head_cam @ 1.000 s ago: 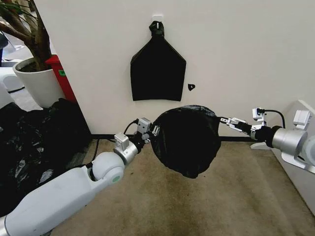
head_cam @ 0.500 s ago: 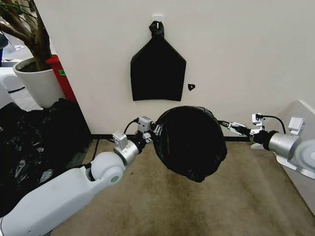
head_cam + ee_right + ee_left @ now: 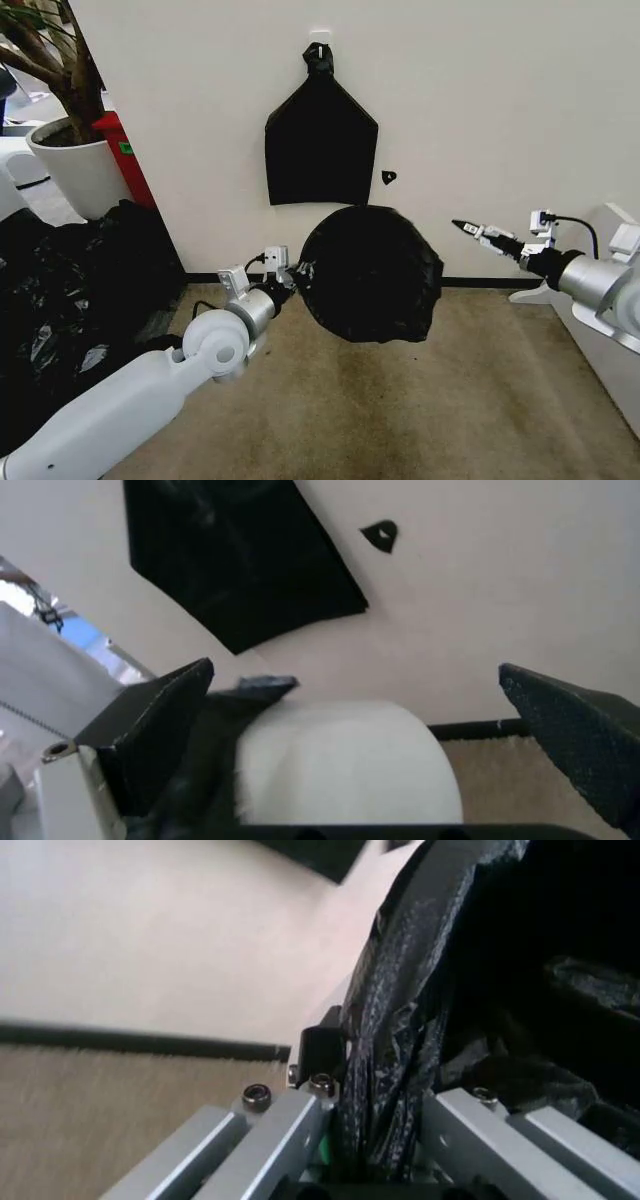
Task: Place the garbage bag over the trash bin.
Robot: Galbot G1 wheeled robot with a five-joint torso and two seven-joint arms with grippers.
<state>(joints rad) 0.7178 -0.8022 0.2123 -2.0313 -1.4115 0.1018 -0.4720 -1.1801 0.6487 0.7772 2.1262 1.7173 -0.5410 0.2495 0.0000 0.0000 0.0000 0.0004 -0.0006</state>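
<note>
Left gripper (image 3: 293, 272) still pinches my glossy black film garbage bag (image 3: 368, 272) mid-frame; my right gripper (image 3: 470, 229) is still spread and empty, and the cream-white bin (image 3: 345, 761) is mostly hidden by the bag.

We see the garbage bag (image 3: 368, 275) as glossy black, and the trash bin (image 3: 345, 765) as plain cream-white. The flat bag on the wall (image 3: 321, 143) is matte black against an off-white wall (image 3: 500, 100). The carpet (image 3: 400, 400) is mottled tan-brown.
</note>
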